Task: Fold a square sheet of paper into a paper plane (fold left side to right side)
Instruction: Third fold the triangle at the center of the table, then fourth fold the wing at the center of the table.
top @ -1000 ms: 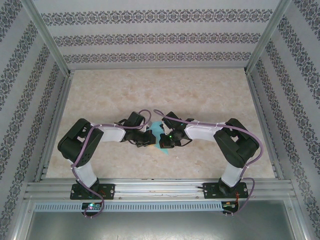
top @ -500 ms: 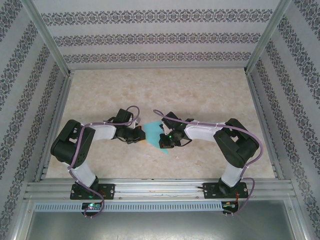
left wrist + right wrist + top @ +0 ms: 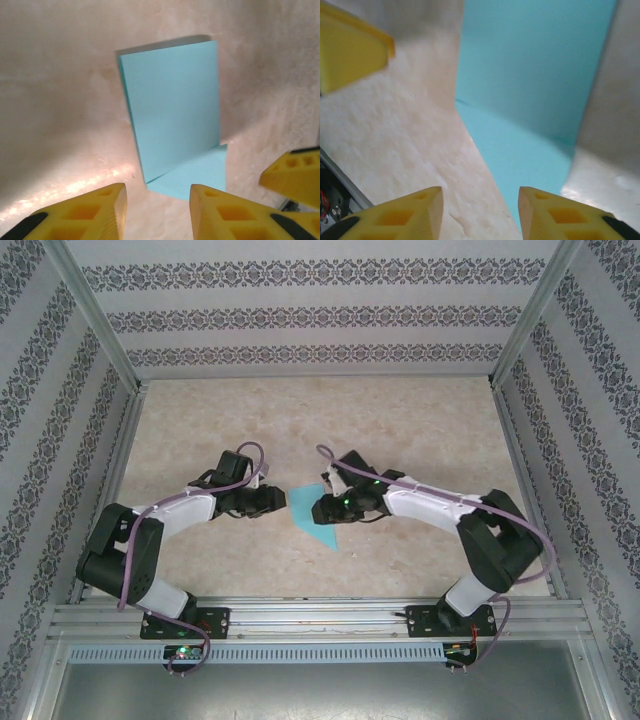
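change: we let go, both arms back off | left gripper (image 3: 157,200), right gripper (image 3: 480,200): jaws apart, empty | square sheet of paper (image 3: 308,512): on the table (image 3: 400,430) between them, folded over, lying nearly flat | we judge the crease unfinished

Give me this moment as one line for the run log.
sheet of paper: creased, folded over, lying nearly flat on table | left pincer: open, empty | right pincer: open, empty
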Motion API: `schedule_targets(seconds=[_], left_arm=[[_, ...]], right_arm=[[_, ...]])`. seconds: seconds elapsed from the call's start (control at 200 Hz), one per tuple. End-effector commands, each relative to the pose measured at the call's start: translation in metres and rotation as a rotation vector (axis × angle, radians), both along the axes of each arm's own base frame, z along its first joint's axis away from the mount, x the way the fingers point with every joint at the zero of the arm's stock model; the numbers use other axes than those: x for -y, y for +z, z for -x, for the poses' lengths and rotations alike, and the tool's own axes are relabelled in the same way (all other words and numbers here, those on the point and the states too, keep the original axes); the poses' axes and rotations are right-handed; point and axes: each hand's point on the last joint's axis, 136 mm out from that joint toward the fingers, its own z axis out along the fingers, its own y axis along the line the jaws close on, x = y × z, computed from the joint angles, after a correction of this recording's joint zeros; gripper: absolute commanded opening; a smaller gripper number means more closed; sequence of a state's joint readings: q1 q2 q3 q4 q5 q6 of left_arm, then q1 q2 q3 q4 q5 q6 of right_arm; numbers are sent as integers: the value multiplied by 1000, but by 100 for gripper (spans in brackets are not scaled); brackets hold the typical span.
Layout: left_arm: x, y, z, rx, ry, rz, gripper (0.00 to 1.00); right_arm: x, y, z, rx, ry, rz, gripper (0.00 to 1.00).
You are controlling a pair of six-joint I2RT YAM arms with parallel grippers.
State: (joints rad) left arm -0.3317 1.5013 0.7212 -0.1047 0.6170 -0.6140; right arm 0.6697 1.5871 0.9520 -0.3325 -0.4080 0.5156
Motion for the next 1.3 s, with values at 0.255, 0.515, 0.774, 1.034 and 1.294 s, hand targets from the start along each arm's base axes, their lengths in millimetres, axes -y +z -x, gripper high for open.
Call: schedule_targets(seconds=[0.255,0.515,0.774,1.034,1.294], left_arm=[[7,-10,5,-69,51,110,43],[8,-15,2,-81,63,116,44],[7,-14,1,-82,62,105,44],[7,-14,1,-80,58,102,45],[6,-17,3,-88,57,99,46]], right_arm=[[12,-20,-12,66,99,-6,53],[1,-46,-3,-7,125,-1,44],[4,-48,4,-30,128,9,31],[21,-48,-5,19,84,82,43],[15,-56,-4,-4,96,90,45]])
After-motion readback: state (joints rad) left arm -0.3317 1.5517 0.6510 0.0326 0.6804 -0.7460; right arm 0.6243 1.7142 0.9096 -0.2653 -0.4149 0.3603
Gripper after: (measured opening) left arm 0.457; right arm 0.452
